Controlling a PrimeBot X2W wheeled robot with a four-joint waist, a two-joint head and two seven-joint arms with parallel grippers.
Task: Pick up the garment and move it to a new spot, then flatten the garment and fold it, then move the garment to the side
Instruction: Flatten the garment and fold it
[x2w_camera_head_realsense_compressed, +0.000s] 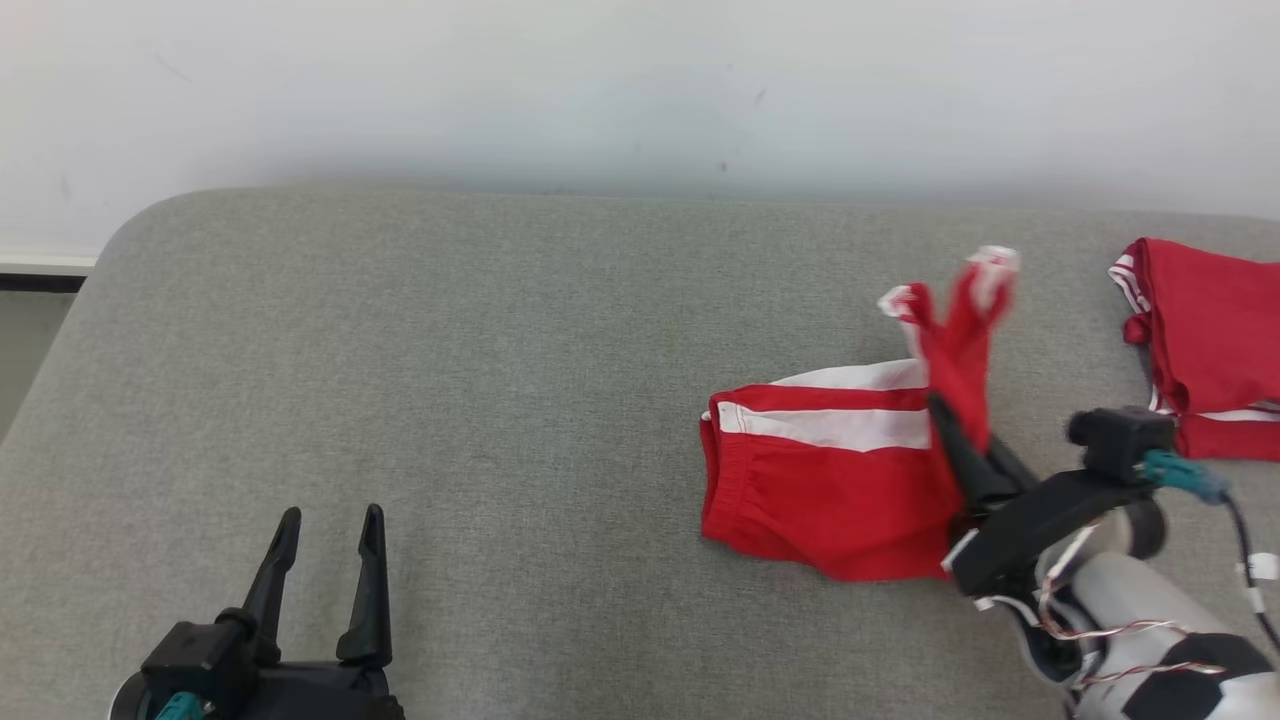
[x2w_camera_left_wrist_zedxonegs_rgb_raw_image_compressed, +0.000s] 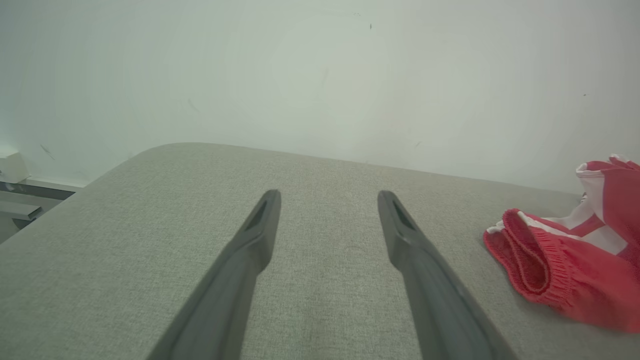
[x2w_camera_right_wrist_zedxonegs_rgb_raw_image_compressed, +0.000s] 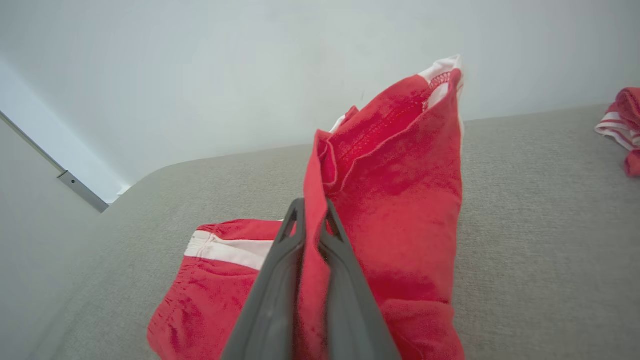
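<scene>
Garment (x2w_camera_head_realsense_compressed: 830, 490): its raised ends, above the right gripper (x2w_camera_head_realsense_compressed: 950, 420), are blurred. In the head view the pinched fold hides that gripper's far finger. Second red garment (x2w_camera_head_realsense_compressed: 1210, 330), right of that gripper, is cut by the frame edge. Left gripper (x2w_camera_head_realsense_compressed: 330, 520): base cropped below.

Matt cloth garment (x2w_camera_head_realsense_compressed: 830, 490), coarse-woven table (x2w_camera_head_realsense_compressed: 450, 350)

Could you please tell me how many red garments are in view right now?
2. One, the red-and-white shorts, lies right of centre, partly lifted in the right gripper. The other red garment lies at the far right, cut off by the picture's edge. None looks hidden.
</scene>
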